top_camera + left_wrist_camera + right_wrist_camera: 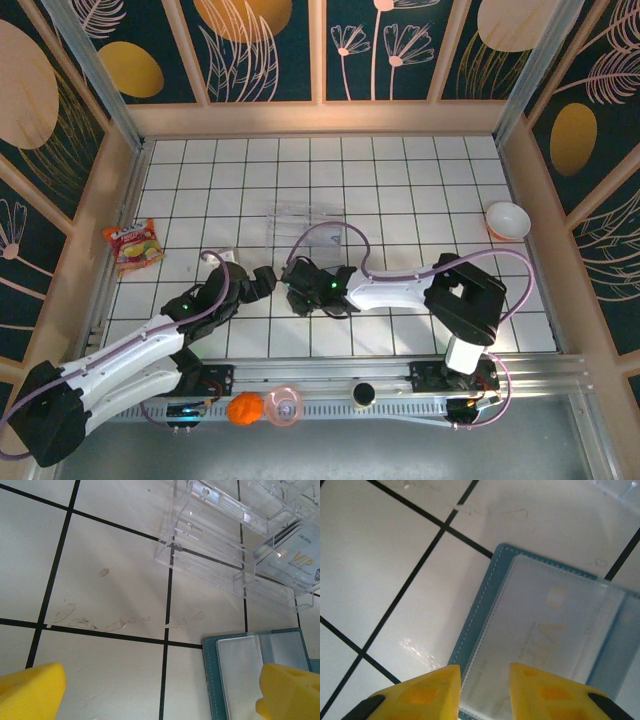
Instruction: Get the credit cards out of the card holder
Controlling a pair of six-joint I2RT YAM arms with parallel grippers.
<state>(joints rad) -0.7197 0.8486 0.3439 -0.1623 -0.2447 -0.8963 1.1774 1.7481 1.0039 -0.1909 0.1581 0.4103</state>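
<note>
Yellow fingers [432, 692] of my right gripper [485, 690], narrowly parted and empty, hover at the edge of the open holder [479, 605] over a sleeved card [545, 630], which I judge must next be pinched and slid out; my left gripper [160, 700] gapes wide just beside the holder.

Wht/blk arms [392, 291], yellow pincer tips [547, 692]

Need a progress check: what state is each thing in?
Holder: open, lying flat.
Holder's card: inside clear sleeve.
Tray: holds a VIP card.
Left gripper: wide open, empty.
Right gripper: slightly open, above holder's edge.
Bowl: upright.
</note>
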